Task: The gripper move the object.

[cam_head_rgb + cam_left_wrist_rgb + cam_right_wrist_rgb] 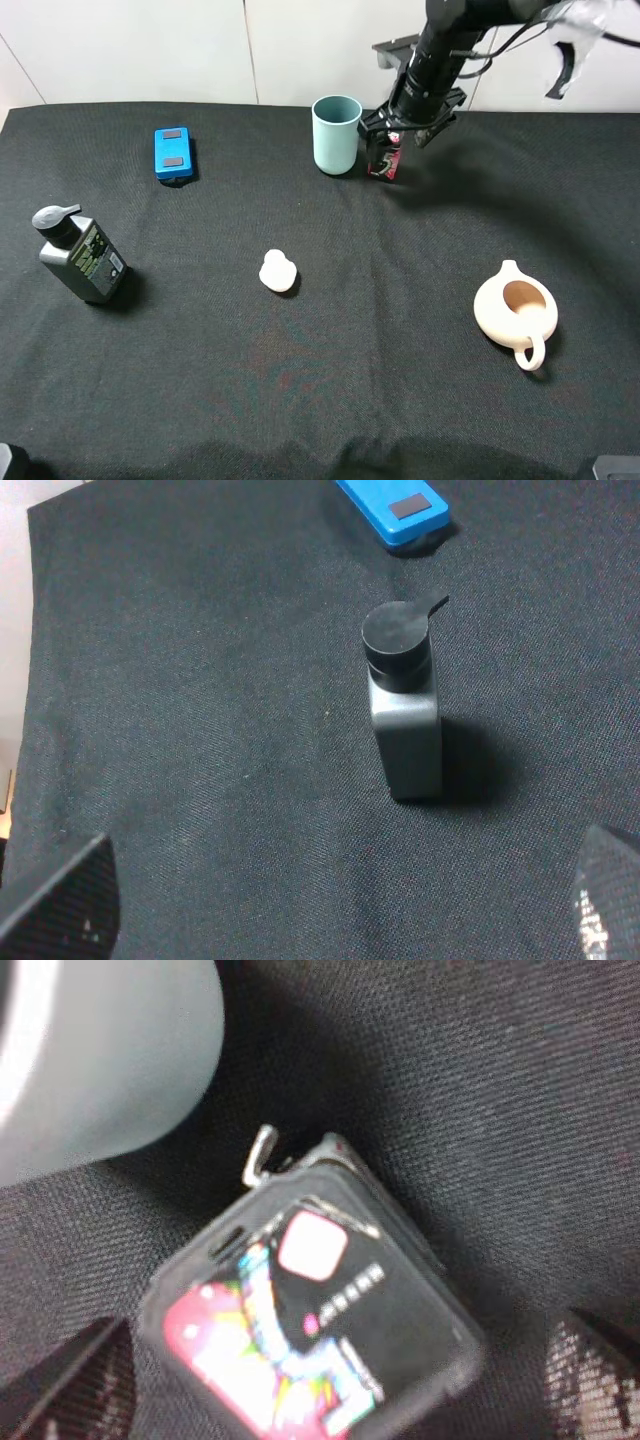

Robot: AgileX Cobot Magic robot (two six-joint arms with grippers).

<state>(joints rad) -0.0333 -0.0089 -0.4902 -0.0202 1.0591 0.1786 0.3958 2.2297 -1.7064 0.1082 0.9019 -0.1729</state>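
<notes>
box (383, 160) stands far, just right of the cup (336, 134); i see my right gripper (335, 1385) spread open astride it, left gripper (335, 895) likewise released.

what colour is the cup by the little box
The cup is teal; clearest in the high view.

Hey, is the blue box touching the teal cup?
No, the blue box lies well apart from the teal cup, with a stretch of bare black cloth between them.
</notes>
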